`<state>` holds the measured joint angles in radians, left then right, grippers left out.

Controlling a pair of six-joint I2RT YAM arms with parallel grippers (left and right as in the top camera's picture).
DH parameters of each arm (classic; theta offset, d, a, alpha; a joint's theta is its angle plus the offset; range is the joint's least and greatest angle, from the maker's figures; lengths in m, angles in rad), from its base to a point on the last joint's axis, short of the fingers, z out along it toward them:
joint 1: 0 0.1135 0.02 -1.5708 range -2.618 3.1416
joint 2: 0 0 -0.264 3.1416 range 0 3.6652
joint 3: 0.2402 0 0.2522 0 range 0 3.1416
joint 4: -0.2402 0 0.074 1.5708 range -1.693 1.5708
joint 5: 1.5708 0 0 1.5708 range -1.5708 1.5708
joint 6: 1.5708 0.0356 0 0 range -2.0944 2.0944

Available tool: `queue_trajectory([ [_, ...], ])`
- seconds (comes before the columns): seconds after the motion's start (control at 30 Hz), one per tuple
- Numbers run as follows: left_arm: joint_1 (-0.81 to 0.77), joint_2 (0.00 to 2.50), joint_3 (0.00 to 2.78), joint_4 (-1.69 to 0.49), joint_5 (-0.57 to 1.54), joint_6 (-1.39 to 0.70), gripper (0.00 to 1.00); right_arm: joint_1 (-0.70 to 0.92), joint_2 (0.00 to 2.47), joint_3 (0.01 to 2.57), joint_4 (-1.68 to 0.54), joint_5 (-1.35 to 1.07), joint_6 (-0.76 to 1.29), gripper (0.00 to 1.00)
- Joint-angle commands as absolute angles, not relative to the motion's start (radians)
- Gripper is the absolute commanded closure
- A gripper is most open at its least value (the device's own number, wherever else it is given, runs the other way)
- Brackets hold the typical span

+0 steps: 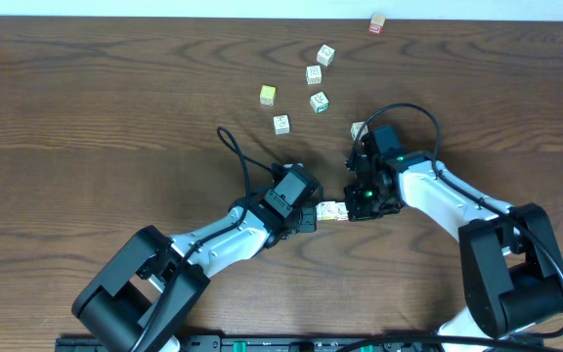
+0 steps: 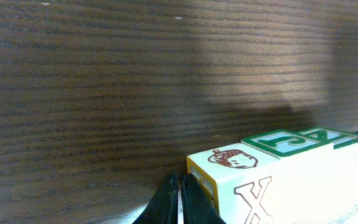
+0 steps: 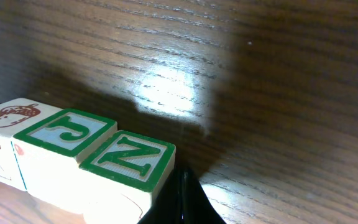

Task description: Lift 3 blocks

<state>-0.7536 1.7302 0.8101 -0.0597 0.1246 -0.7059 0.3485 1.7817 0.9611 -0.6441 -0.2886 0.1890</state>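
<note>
Left gripper [image 1: 311, 216], right gripper [image 1: 353, 207], blocks [image 1: 332, 210] pressed between, acorn [image 2: 235, 158], green J [image 3: 64, 134], green Z [image 3: 128, 158]

I see the three blocks [image 1: 332, 211] touching end to end in one straight row: yellow-edged acorn-and-X cube [image 2: 232, 159], green J cube [image 3: 64, 134], green Z cube [image 3: 129, 157].

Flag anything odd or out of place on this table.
Three letter blocks are pinched end to end in a row between the shut left hand and right hand, not gripped within either hand. A red-edged block lies alone at the far edge of the table, away from the loose cluster.
</note>
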Motion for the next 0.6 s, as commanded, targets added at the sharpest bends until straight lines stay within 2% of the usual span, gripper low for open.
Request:
queue_trajectory([
  [0.0,-0.785,1.737,0.841,-0.029,0.259,-0.682,0.92,0.434,1.804,0.957,-0.62,-0.484,0.232,0.99],
  [0.57,-0.785,1.687,0.863,-0.071,0.258,-0.657,0.93,0.483,1.673,0.962,-0.609,-0.445,0.364,0.99],
])
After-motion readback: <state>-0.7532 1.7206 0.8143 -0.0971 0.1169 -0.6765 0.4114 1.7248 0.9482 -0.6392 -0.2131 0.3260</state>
